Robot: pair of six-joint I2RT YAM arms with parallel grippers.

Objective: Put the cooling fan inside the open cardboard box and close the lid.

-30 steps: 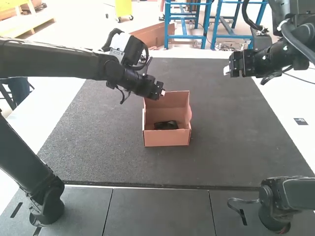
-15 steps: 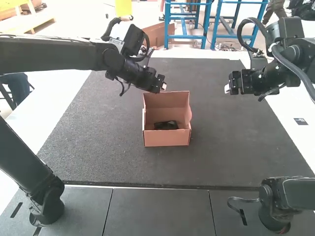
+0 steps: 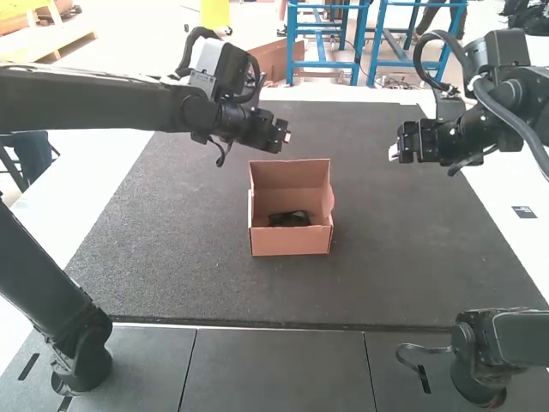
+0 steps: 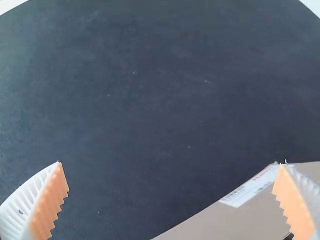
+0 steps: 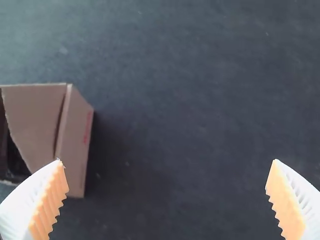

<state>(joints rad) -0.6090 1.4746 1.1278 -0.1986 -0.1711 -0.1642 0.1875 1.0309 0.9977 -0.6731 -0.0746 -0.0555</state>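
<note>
High view has the black mat with the open cardboard box mid-mat, lid flap up at the back, cooling fan lying inside it. Left gripper hangs above the flap toward its left side, right gripper well off to the right, both with jaws spread wide.

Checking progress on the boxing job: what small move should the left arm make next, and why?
Probably lower the left gripper behind the upright lid and nudge it forward: the cooling fan already lies in the cardboard box, still open.
</note>
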